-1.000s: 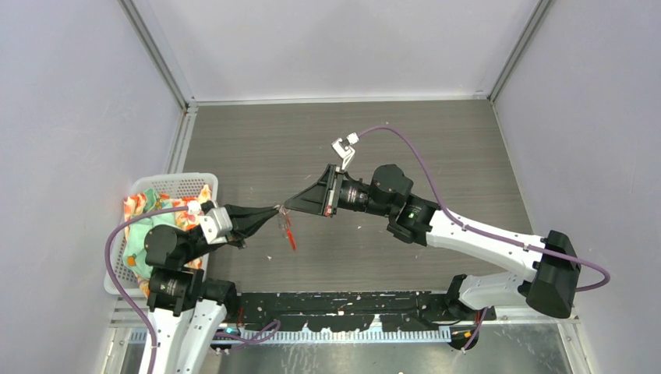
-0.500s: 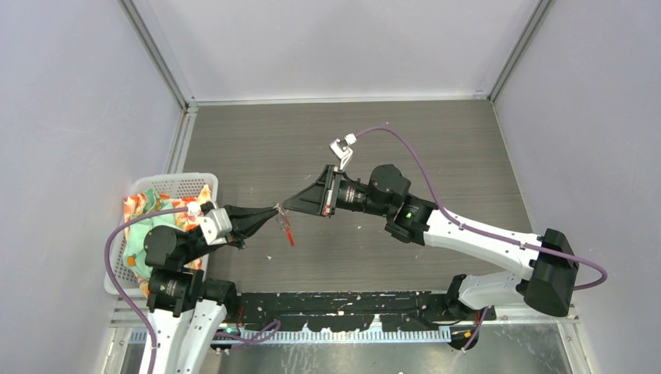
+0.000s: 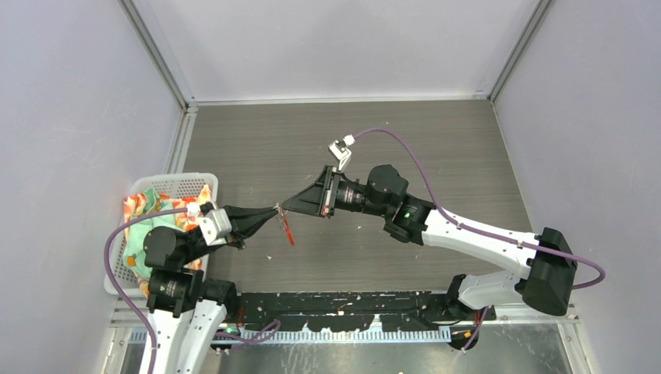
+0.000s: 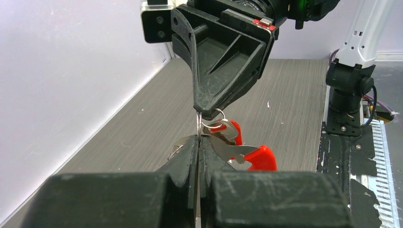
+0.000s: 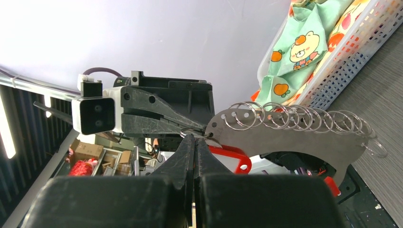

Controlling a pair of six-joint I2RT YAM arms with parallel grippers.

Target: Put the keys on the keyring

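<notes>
**Table** (image 3: 436, 132): dark wood-grain surface, closed in by pale wall panels on three sides. The two arms reach over its near-left part and meet tip to tip.

**Basket** (image 3: 178, 181): white plastic mesh, at the table's left edge beside the left arm. It holds a printed cloth (image 3: 139, 209) in green and orange.

**Left gripper** (image 4: 198, 140): points toward the right arm. Jaws clenched with no gap between the fingers, grasping a thin wire loop.

**Right gripper** (image 5: 193, 137): faces the left gripper, its tip just above the left one. Jaws pressed fully together, and a thin wire runs from this tip straight down into the left gripper's tip, so both clamp the same assembly.

**Keyring** (image 5: 294, 138): held in the air between the two grippers. In the right wrist view it is a curved silver-grey plate with a row of split rings threaded through holes along its upper edge.

**Red strip** (image 4: 259, 158): bright red, attached to the plate and hanging below the point where the grippers meet.

**Small ring** (image 4: 217, 114): a single wire loop at the right gripper's tip.

**Keys**: whether any of the red and silver pieces is a key cannot be told.
</notes>
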